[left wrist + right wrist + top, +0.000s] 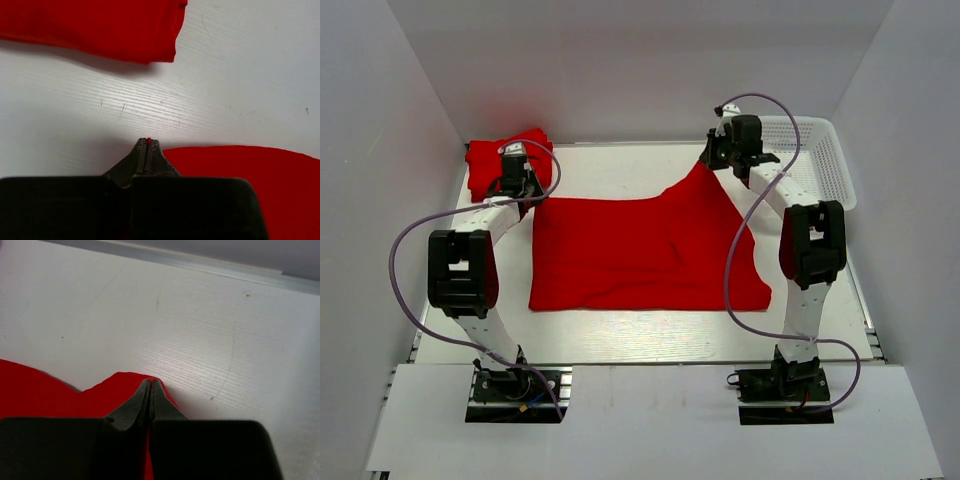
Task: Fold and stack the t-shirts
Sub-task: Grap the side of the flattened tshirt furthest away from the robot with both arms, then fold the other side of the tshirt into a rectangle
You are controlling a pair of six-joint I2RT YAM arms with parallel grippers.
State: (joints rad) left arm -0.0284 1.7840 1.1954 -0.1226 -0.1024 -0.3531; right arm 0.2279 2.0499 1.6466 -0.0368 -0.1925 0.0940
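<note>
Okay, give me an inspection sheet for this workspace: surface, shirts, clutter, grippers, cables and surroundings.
Surface: white table, faint scratches in the wrist views.
Job's things: spread t-shirt lies mid-table, its far right corner lifted; folded t-shirt pile sits at the far left corner.
Clutter: white mesh basket at the far right.
Grippers: left gripper shut, a sliver of red cloth between its tips; right gripper shut on the raised corner.
Cables: left cable loops beside its arm; right cable hangs over the spread t-shirt.
Surroundings: plain white walls.
</note>
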